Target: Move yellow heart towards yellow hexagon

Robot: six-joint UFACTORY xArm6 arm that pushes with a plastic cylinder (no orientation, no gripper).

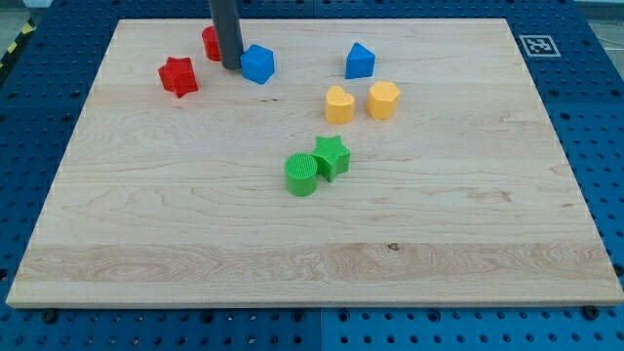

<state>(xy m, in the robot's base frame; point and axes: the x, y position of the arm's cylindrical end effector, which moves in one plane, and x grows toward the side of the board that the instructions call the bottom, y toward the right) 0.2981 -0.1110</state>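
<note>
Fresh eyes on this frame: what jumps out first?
Probably the dark rod coming down at the view's top left, my tip between a partly hidden red block and a blue block, with a red star further left. Next, the yellow heart and yellow hexagon, close together right of centre. Below them, a green star touches a green cylinder.

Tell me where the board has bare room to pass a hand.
The wide strip below the green cylinder and green star is bare, as is the right side past the yellow hexagon. The top is crowded: my tip sits between the red star and blue block, and the yellow heart nearly touches the hexagon.
</note>
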